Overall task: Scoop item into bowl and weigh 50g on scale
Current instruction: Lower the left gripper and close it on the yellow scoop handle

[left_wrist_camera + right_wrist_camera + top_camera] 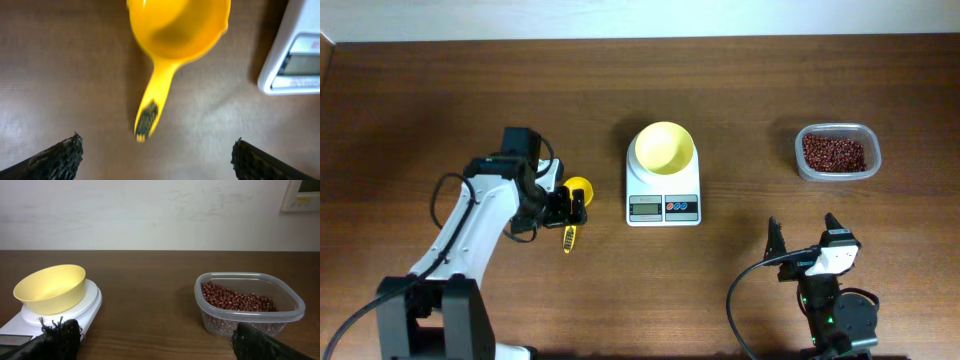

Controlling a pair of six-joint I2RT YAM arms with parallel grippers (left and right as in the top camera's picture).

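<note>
Currently beans [235, 301] in tub [245, 274] sit ahead-right of gaping R claw [155, 330].

The overhead camera is looking straight down on the whole table [420, 90]; the left wrist camera is facing down, close above the scoop [175, 30]; the right wrist camera is looking low and level across the table, sharing scale [92, 302] and bowl [50, 287] with overhead.
</note>
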